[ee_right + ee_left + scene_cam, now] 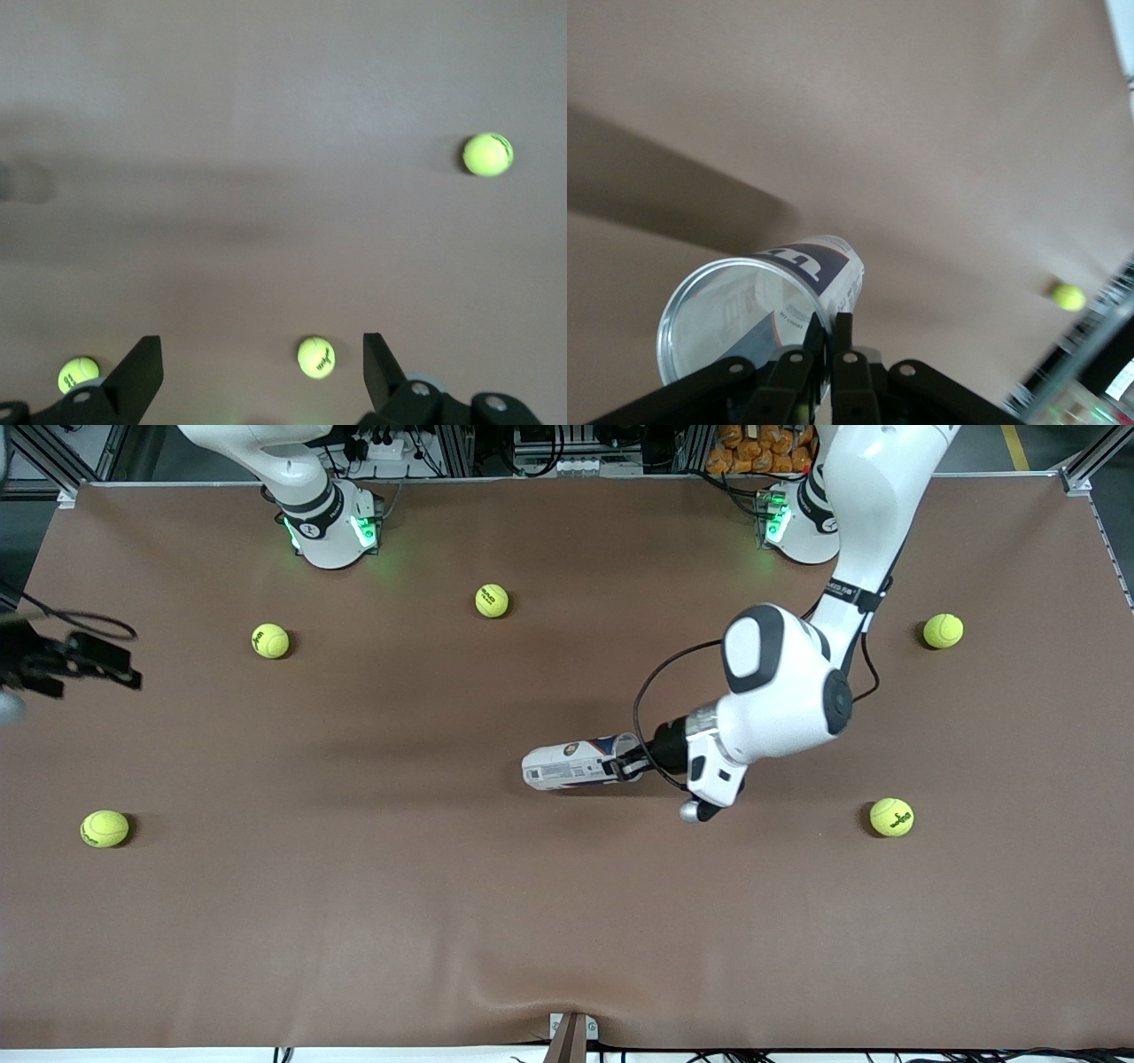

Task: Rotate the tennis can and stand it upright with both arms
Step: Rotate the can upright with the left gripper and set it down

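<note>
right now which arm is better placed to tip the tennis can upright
Left. The left gripper is shut on the rim of the tennis can, which is held on its side above mid-table. The right gripper hangs open, holding nothing, over the right arm's end of the table.

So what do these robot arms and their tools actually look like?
Both arms are glossy white with rounded segments. The left arm has dark grey joint caps, a black band with small lettering and a looping black cable. Green lights glow at both bases. The left tool and right tool are black, each with two flat fingers and small screws.
</note>
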Robot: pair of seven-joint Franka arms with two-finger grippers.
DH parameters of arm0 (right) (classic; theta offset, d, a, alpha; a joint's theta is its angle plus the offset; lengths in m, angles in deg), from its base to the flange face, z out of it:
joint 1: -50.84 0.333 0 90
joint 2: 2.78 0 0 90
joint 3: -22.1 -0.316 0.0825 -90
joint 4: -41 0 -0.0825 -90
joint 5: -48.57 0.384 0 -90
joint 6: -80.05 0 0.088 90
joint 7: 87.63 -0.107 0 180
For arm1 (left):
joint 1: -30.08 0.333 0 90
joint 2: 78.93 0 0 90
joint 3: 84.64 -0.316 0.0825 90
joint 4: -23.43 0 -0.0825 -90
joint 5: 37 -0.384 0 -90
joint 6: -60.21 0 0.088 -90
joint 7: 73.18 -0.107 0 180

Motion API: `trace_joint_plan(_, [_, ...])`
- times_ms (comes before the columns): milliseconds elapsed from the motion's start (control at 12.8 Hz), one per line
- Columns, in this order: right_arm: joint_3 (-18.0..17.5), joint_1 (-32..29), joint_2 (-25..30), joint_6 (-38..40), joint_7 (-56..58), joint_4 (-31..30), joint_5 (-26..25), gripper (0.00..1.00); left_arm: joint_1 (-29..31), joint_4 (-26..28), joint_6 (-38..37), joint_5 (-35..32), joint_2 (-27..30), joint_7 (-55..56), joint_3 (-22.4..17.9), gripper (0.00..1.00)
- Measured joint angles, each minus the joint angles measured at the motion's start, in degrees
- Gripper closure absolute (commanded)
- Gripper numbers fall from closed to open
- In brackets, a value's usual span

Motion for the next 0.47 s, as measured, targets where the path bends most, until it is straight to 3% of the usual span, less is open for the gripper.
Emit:
trace_joint_plan(235, [0.09,-0.51,0.65,1.01,-2.42,-0.04,-0.63,0.00,-1.65,-5.72,-8.55,-14.69,0.01,10.64,0.28,1.00])
trace_joint_plan(469, [0.09,-1.27,0.68,1.02,-2.98,-0.13,-0.62,0.00,-6.16,-9.02,-13.92,-25.22,-0.17,17.26,0.19,1.00])
